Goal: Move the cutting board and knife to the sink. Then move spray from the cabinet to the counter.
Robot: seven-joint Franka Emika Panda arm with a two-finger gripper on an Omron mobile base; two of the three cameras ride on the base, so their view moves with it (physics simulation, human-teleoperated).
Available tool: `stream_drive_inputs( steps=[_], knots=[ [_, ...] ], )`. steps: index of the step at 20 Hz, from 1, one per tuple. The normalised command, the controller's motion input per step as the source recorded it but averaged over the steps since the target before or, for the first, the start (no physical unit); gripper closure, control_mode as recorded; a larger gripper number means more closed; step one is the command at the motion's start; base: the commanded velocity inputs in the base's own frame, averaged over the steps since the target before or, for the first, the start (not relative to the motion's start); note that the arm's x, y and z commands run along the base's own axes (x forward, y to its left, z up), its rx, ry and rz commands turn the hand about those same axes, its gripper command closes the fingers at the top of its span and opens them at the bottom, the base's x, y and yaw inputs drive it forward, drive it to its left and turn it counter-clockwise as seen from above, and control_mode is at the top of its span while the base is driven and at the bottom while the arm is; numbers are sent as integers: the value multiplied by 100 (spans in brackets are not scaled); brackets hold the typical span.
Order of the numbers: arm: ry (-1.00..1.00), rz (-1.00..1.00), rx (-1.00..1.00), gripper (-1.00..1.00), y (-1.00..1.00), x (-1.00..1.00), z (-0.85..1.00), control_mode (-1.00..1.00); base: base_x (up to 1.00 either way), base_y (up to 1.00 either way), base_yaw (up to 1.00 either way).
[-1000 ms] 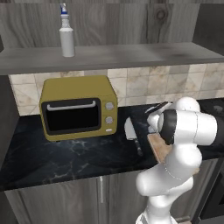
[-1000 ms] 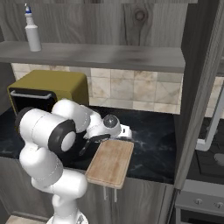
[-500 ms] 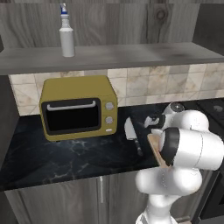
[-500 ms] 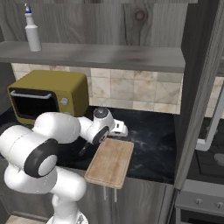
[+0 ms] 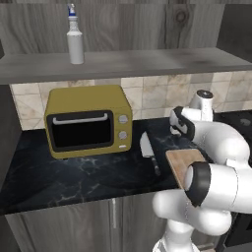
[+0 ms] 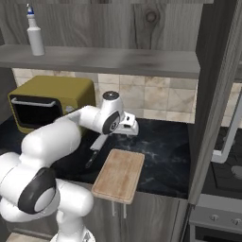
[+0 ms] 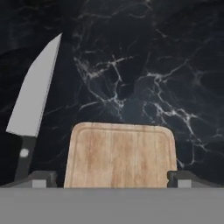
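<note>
hand view shows me the cutting board (image 7: 120, 155) lying flat on the black counter (image 7: 144, 65), right under my gripper (image 7: 112, 178). i see the two finger tips (image 7: 178, 178) spread wide apart, one near each side of the board, with nothing pinched between them. the knife (image 7: 33, 105) lies on the counter just beside the board, not touching it, with its grey blade pointing away from me and its dark handle close to one finger tip.

from the right base view, the cutting board (image 6: 119, 175) sits at the front edge of the counter (image 6: 160, 156), and one end sticks out over the edge. the knife (image 6: 94, 152) rests between the board and the yellow oven (image 6: 47, 101). my gripper (image 6: 128, 128) hangs above the counter behind the board.

up high, the spray (image 6: 34, 38) stands upright on the grey shelf of the cabinet (image 6: 118, 59), above the oven, well apart from the board.
</note>
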Motion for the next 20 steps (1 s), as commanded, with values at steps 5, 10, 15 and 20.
stream_drive_inputs(
  steps=[5,10,15,20],
  knots=[
    [11,-3,11,-100,-8,-64,48,-100,0,0,0],
    [8,-12,17,-100,-4,-68,35,-100,0,0,0],
    [0,-16,16,-100,-1,-74,12,-100,0,0,0],
    [0,-17,10,-100,0,-76,0,-100,0,0,0]
  ],
)
